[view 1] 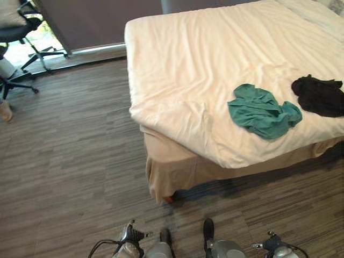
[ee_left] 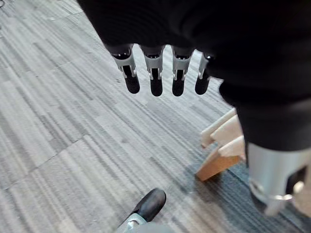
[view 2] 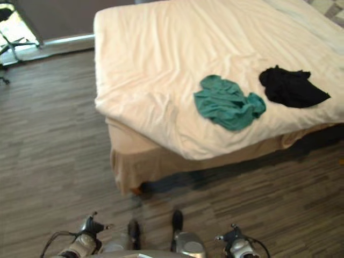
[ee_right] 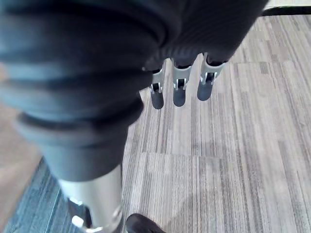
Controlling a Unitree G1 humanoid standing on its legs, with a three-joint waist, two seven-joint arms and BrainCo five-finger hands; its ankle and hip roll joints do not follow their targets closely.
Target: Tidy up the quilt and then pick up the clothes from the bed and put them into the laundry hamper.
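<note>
The left hand (ee_left: 194, 34) wears a black ribbed cover above its fingers (ee_left: 156, 73) — short silver segments with slotted black centres, ending in rounded dark tips. Apart from that row, its thumb (ee_left: 272, 174) is a smooth silver cylinder below a black sleeve. The right hand (ee_right: 97, 58) looks alike: thickly ribbed dark cover, silver fingers (ee_right: 179, 87) with dark tips, and a silver thumb (ee_right: 97, 194) beside them.

matt cream cloth quilt (view 1: 215, 59), crumpled teal cloth garment (view 1: 262, 112), streaked wood-look floor (view 1: 70, 161).
</note>
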